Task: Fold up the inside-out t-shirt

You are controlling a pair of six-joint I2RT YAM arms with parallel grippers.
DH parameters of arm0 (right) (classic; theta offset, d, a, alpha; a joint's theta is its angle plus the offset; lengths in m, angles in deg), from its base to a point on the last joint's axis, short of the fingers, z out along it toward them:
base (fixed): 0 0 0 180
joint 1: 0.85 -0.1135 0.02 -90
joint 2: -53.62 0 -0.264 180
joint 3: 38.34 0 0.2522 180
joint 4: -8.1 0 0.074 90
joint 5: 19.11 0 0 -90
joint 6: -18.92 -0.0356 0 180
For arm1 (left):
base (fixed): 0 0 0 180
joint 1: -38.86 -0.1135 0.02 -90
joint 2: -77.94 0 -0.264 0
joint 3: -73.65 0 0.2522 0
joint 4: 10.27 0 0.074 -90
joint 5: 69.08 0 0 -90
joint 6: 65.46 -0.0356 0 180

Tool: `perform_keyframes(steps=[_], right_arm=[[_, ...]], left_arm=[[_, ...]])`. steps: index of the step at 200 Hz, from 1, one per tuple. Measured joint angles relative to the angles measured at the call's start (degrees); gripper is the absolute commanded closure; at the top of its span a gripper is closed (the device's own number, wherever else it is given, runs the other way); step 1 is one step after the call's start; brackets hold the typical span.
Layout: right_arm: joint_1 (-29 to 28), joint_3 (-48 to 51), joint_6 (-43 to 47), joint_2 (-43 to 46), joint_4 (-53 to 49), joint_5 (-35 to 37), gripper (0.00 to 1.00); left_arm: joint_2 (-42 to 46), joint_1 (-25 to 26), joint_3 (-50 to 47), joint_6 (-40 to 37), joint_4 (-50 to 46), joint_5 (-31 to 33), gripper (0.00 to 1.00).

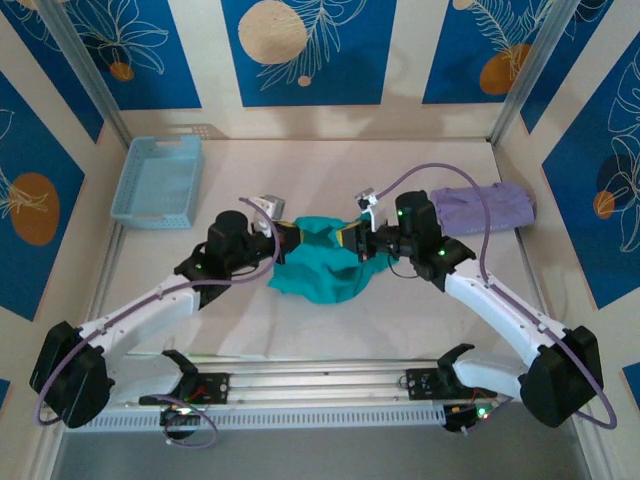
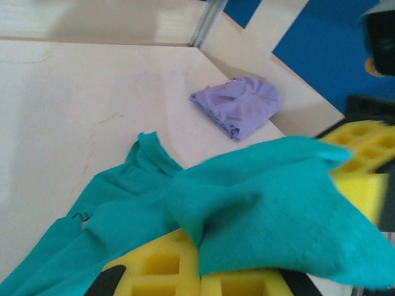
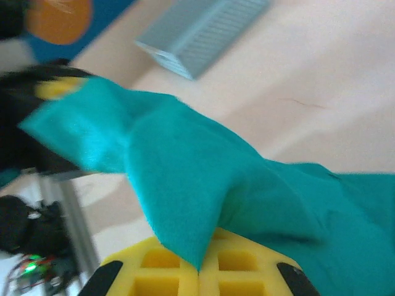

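Pale surface [image 1: 400, 320], walled on three sides; it takes up most of the top view.

Inside-out t-shirt [image 1: 318, 270]: teal-green, bunched in a loose heap at centre frame in the top view, between the two arms. Its upper edge is lifted and strung between the two tools; the lower part lies on the surface, spreading toward the bottom of the frame. In the left wrist view the cloth [image 2: 259, 197] runs from lower left to right, draped over yellow pads. In the right wrist view it [image 3: 203, 172] crosses from upper left to lower right.

Light blue basket [image 1: 158, 180]: upper left of the top view, well apart from the shirt. In the right wrist view it sits at top centre [image 3: 203, 31].

Lavender folded garment [image 1: 482, 208]: right of centre in the top view, just past the right arm, apart from the shirt. It is upper centre in the left wrist view [image 2: 239, 106].

Left tool [image 1: 290, 238]: clamped on the shirt's upper left edge. From its own camera [image 2: 199, 274] the yellow pads meet, with a cloth fold pinched at the seam.

Right tool [image 1: 347, 240]: clamped on the upper right edge, facing the left one, near it. From its own camera [image 3: 199, 277] the pads are together, a point of cloth caught between them.
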Motion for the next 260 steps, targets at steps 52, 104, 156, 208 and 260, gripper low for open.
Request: perform_keyframes(steps=[52, 104, 156, 208, 260], right_arm=[[2.0, 0.0, -3.0, -2.4, 8.7, -20.2, 1.0], [1.8, -2.1, -2.1, -6.7, 7.4, -26.6, 1.0], [1.7, -5.2, -1.4, -7.7, 4.3, -26.8, 1.0], [1.6, -6.8, 2.4, -8.2, -1.5, -27.0, 0.98], [2.2, -8.2, 4.0, -7.3, -10.2, -11.3, 0.72]], left_arm=[[0.1, -4.7, -1.6, 2.1, -1.2, -2.0, 0.62], [2.4, -4.7, -1.6, -2.6, -7.8, 0.8, 0.39], [6.1, -1.6, -1.6, -7.7, -6.6, 1.4, 0.35], [3.0, 0.0, 0.0, -7.8, -2.1, -0.5, 0.97], [3.8, -0.4, -0.2, 1.6, 5.9, -9.1, 1.0]])
